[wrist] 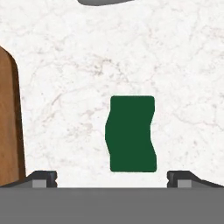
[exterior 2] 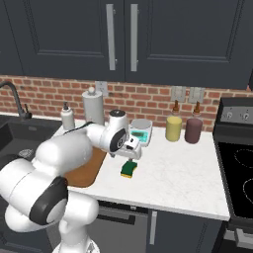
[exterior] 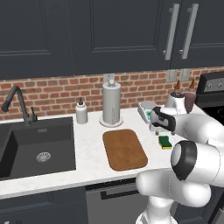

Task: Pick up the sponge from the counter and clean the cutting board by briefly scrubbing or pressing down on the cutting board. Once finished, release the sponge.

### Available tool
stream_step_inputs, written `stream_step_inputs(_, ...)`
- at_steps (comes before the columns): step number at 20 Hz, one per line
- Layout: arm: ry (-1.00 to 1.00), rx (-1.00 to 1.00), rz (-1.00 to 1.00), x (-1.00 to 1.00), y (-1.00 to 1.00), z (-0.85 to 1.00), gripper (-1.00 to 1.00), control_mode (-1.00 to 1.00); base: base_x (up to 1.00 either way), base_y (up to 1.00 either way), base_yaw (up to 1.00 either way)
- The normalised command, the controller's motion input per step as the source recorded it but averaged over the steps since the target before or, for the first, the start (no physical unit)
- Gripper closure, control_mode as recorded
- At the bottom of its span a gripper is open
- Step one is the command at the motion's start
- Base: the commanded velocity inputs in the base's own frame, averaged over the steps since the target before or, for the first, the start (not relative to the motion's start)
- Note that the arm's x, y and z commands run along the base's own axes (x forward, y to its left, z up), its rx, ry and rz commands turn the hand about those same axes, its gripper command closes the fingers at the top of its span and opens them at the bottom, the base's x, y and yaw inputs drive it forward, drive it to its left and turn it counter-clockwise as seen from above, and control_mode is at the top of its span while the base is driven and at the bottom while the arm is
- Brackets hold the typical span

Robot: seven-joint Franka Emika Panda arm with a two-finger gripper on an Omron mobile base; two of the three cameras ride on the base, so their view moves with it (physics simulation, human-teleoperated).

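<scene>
Looking down from the hand, you see two fingers [wrist: 112,178] spread wide and released, holding nothing, with one sponge [wrist: 131,134] lying flat on the table [wrist: 175,65] between them, apart from both tips. Bare stone surrounds the sponge on all sides. One cutting board [exterior: 124,149] lies just left of it, its rounded edge near but not touching. Farther back stand one scale [exterior 2: 140,130], one paper-towel holder [exterior: 111,104] and one soap bottle [exterior: 81,111]; two jars [exterior 2: 173,128] sit well right.
</scene>
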Motion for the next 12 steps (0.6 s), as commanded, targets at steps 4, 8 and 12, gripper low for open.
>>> stream_step_inputs(4,0.03,0.00,-0.01,0.08,-0.17,-0.13,-1.00,-1.00,0.00,0.00,0.00)
stream_step_inputs(8,0.04,0.00,0.00,0.00,-0.11,-0.24,-1.00,-1.00,0.00,0.00,0.00)
stream_step_inputs(12,0.04,0.00,0.00,0.00,-0.03,-0.29,-1.00,-1.00,0.00,0.00,0.00)
